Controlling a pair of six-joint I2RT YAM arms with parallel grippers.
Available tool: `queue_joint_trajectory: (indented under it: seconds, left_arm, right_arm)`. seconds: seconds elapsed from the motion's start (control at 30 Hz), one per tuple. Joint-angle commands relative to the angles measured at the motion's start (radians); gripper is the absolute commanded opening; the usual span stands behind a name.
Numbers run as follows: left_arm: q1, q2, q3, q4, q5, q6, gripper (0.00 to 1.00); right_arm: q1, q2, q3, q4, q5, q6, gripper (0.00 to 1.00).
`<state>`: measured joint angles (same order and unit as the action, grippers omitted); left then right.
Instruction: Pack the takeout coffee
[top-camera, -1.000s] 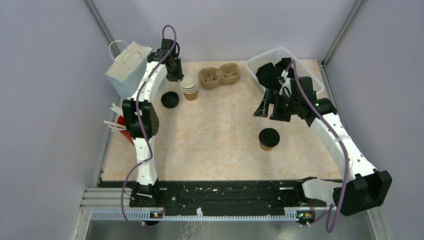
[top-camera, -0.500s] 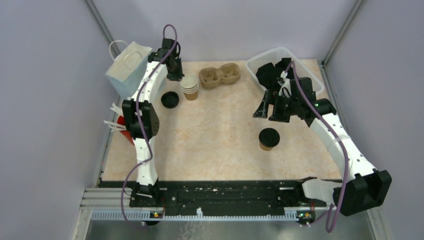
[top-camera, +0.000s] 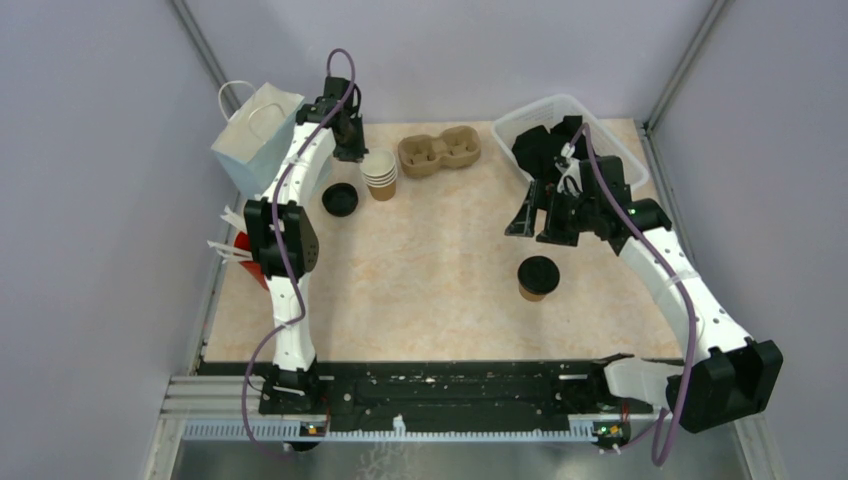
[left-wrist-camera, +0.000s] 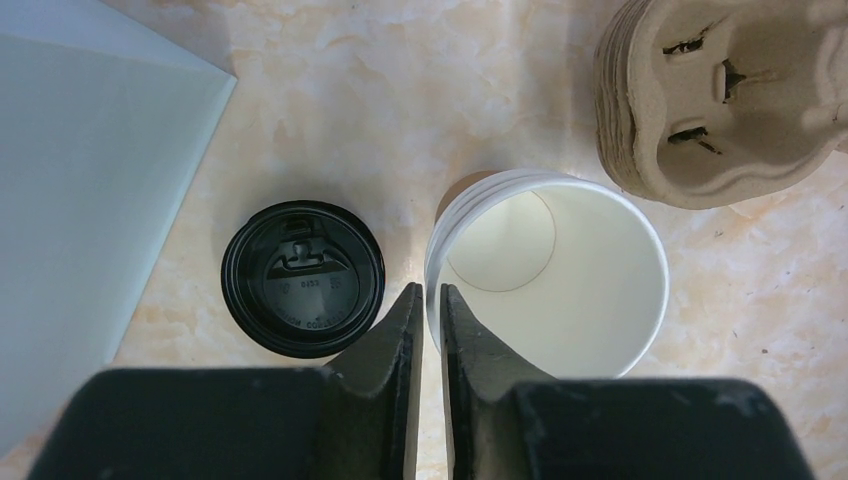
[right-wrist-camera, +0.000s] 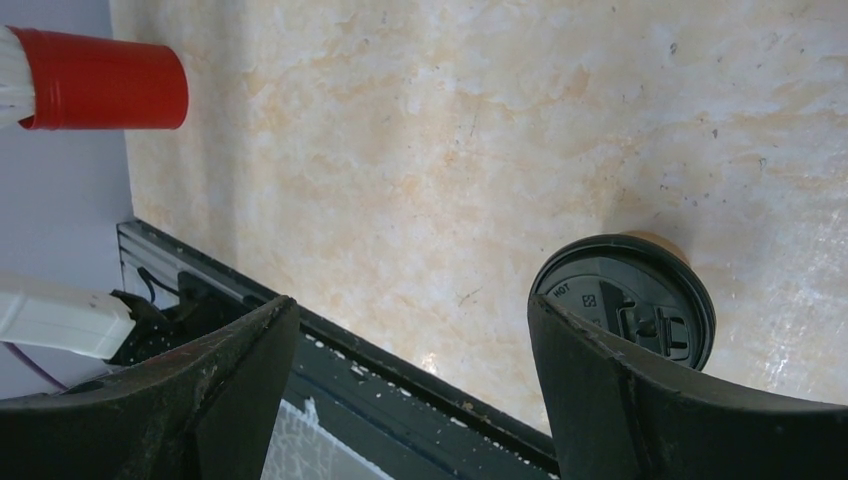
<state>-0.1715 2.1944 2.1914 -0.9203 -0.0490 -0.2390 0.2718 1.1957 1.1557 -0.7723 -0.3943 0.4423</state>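
A stack of kraft-brown paper cups, white inside, stands at the back left. My left gripper is at its left rim. In the left wrist view the top cup is open. The left gripper is shut on its rim, one finger inside and one outside. A loose black lid lies flat just left of the stack. A second cup with its black lid on stands mid-right. My right gripper hovers open behind it, holding nothing. The lidded cup shows by the right finger of the right gripper.
A brown two-hole cardboard carrier lies right of the stack. A white paper bag stands at the back left corner. A red cup of white sticks sits by the left edge. A white basket with black items is back right.
The left jaws have closed in on the top cup's rim. Both arms and the cups stay where they were.
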Motion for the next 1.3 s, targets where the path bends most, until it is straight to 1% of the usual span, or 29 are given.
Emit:
queue_joint_trajectory:
  seconds: [0.0,0.13,0.3,0.4,0.47,0.7,0.93,1.13,1.27]
  left_arm:
    - [-0.005,-0.029,0.008,0.018,-0.023,0.015,0.17]
    - [-0.005,-0.031,0.003,0.020,-0.029,0.018,0.21]
    - [-0.005,-0.028,-0.010,0.019,-0.032,0.020,0.21]
    - [-0.005,-0.029,-0.012,0.022,-0.032,0.022,0.17]
    - [-0.005,-0.030,-0.011,0.022,-0.031,0.023,0.17]
    - [-0.005,-0.023,-0.010,0.023,-0.019,0.021,0.23]
    - [-0.005,-0.020,-0.004,0.022,-0.019,0.023,0.20]
    - [-0.005,-0.018,-0.007,0.023,-0.010,0.024,0.24]
    - [-0.005,-0.014,-0.004,0.025,-0.004,0.022,0.24]
  right_arm:
    - [-0.005,-0.032,-0.002,0.034,-0.015,0.010,0.84]
    - [-0.005,-0.033,-0.004,0.033,-0.018,0.011,0.84]
    - [-0.005,-0.035,-0.006,0.036,-0.020,0.012,0.84]
    - [-0.005,-0.035,-0.007,0.035,-0.021,0.012,0.84]
    - [-0.005,-0.035,-0.009,0.037,-0.022,0.012,0.84]
    - [-0.005,-0.033,-0.007,0.037,-0.022,0.010,0.84]
    - [-0.005,-0.033,-0.010,0.038,-0.026,0.011,0.84]
    - [-0.005,-0.031,-0.009,0.039,-0.028,0.010,0.84]
    - [-0.005,-0.030,-0.008,0.039,-0.027,0.009,0.84]
